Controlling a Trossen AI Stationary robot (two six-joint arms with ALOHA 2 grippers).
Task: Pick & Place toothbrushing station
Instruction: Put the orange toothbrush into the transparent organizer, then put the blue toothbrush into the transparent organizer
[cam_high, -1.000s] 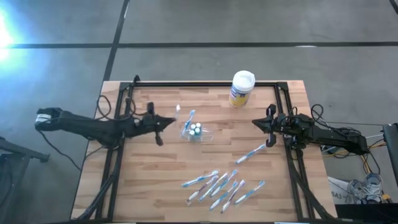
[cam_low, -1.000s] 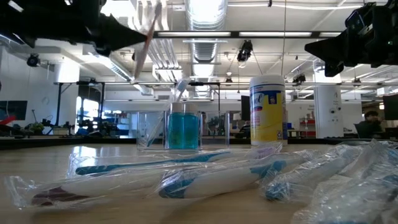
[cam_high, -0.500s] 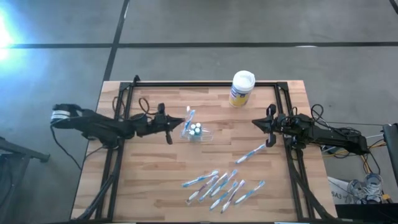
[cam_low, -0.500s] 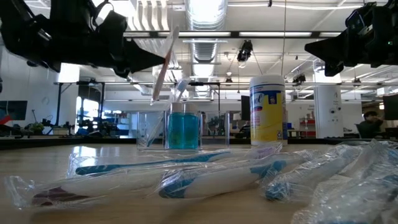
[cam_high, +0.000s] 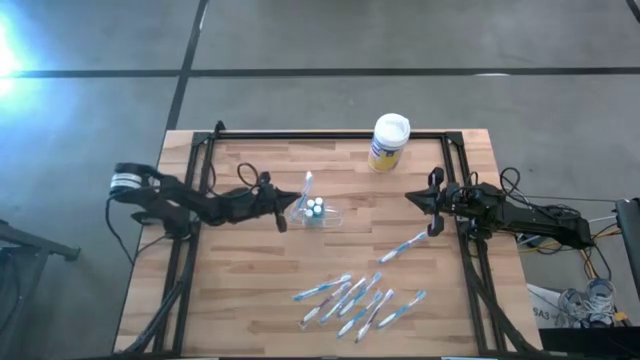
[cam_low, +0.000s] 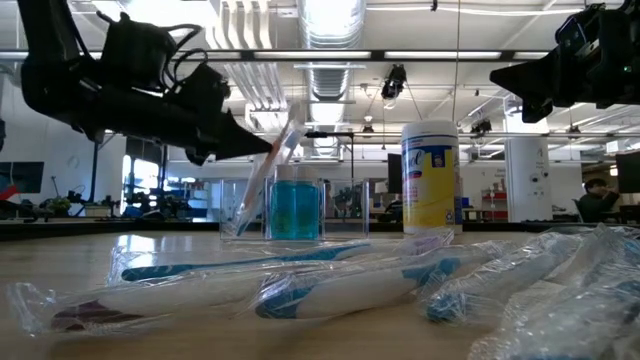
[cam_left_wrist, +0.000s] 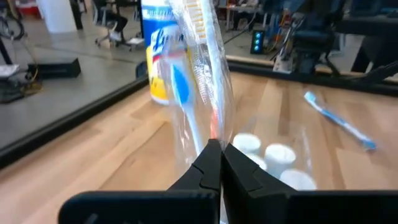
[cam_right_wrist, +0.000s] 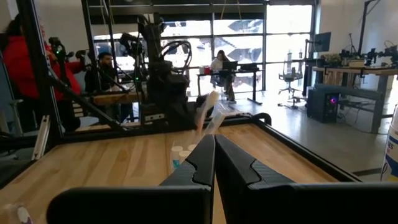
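- while my left gripper (cam_high: 284, 206) is pinched tight on a wrapped toothbrush (cam_low: 268, 172), its lower end is dipping into the clear holder (cam_high: 318, 213) near the middle of the table (cam_high: 240, 290), beside another brush already standing in it and the white-capped tubes (cam_high: 315, 208).
- i judge this the placing step: the brush leans and does not look seated yet. next i would ease it lower, straighten it, then let go without nudging the light holder.
- a lone toothbrush (cam_high: 402, 246) lies just off the holder toward my right side, and a cluster of wrapped toothbrushes (cam_high: 358, 299) waits at the near edge, so most of the set is left to do.
- my right gripper (cam_high: 433, 208) hangs closed and empty at the right rail, well apart.
- the white-lidded canister (cam_high: 388, 142) stands at the far edge, clear of my path.
- bare wood lies left of the holder and between it and the cluster, giving room to back out.
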